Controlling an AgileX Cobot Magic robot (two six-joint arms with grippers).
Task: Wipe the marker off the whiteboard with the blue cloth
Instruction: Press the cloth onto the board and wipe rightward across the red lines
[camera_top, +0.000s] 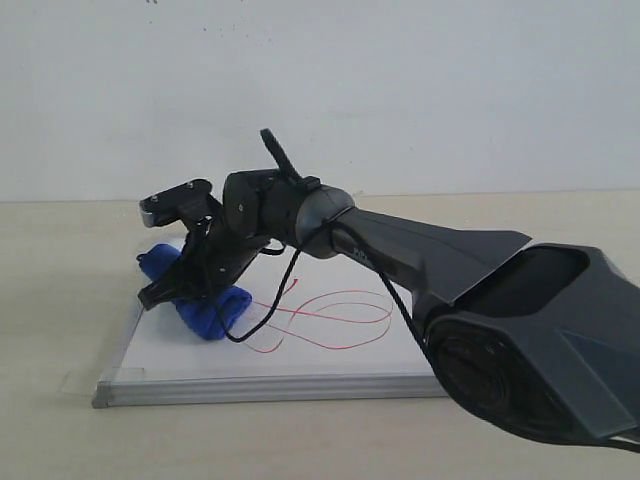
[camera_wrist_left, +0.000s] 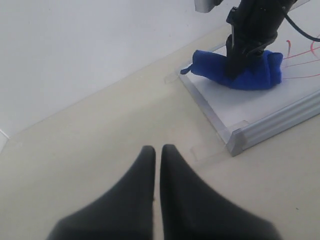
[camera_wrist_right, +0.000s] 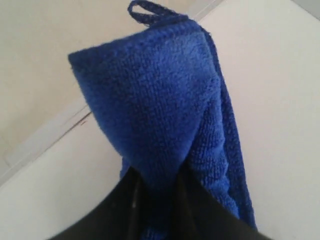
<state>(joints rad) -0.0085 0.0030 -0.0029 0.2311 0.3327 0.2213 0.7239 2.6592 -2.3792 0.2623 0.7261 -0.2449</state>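
The whiteboard (camera_top: 330, 355) lies flat on the table, silver-framed. A thin red marker line (camera_top: 335, 320) loops across its middle. The blue cloth (camera_top: 205, 305) rests bunched on the board's left part, left of the scribble. My right gripper (camera_top: 185, 285) reaches across from the right and is shut on the blue cloth (camera_wrist_right: 160, 110), a thick fold pinched between its black fingers (camera_wrist_right: 205, 210). The cloth's small loop (camera_wrist_right: 147, 12) points away from the gripper. My left gripper (camera_wrist_left: 158, 150) hovers shut over bare table, well off the board's corner (camera_wrist_left: 235, 142), holding nothing.
Clear tape tabs (camera_top: 75, 382) stick out at the board's corners. A black cable (camera_top: 270, 310) hangs from the right arm over the board. The pale wall stands behind the table's far edge (camera_top: 60, 200).
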